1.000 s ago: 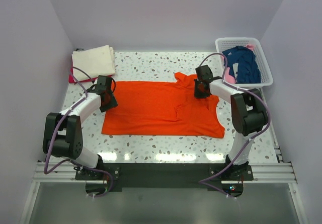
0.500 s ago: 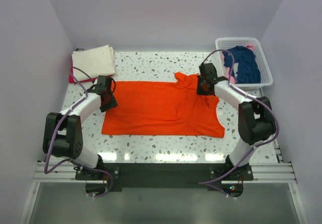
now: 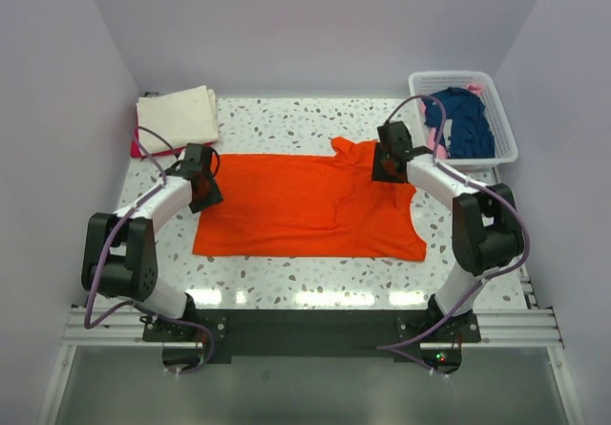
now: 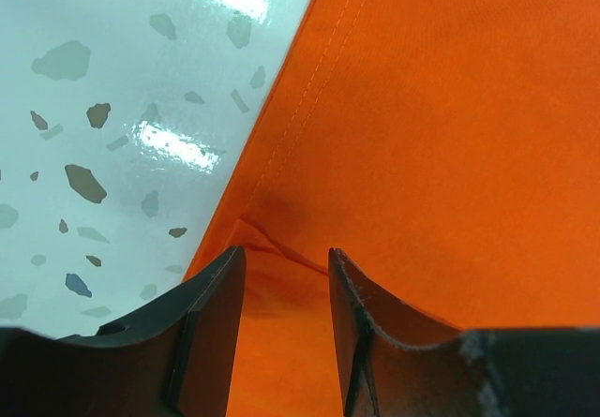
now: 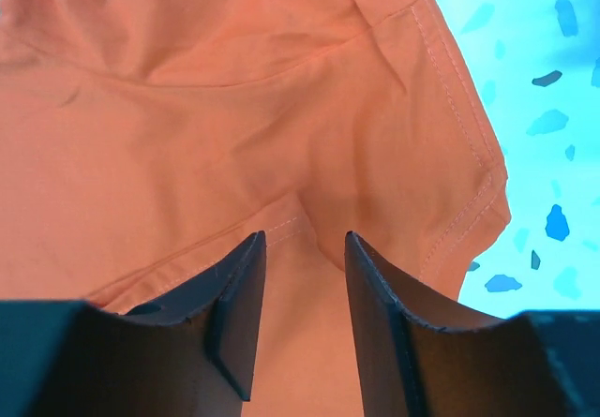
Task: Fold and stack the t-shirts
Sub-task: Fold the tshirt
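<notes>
1. Orange t-shirt [image 3: 305, 205]: spread nearly flat mid-surface, between the two arms, on the speckled surface [image 3: 286, 119]. Its far right part is rumpled and partly doubled over. No fold is judged complete on it; this is the garment in hand.
2. White lattice basket [image 3: 463, 74]: stands at the far right corner. It holds a navy t-shirt [image 3: 463, 119], heaped and unfolded, with a scrap of pink cloth [image 3: 436, 143] at the near left side. Both are judged not yet handled.
3. Cream t-shirt [image 3: 177, 115]: lies folded at the far left corner, on a red t-shirt [image 3: 136, 148] of which only an edge shows. This is judged to be the stack, already begun.
4. Left pincer [image 4: 284, 262]: jaws part open, empty above the orange t-shirt at its left hem, beside bare surface.
5. Right pincer [image 5: 305, 239]: jaws part open, empty above the cloth near the far right sleeve seam.
6. Assessment: two garments appear done. The orange one has an open pincer at each end, ready for its first fold. The basket contents remain.
</notes>
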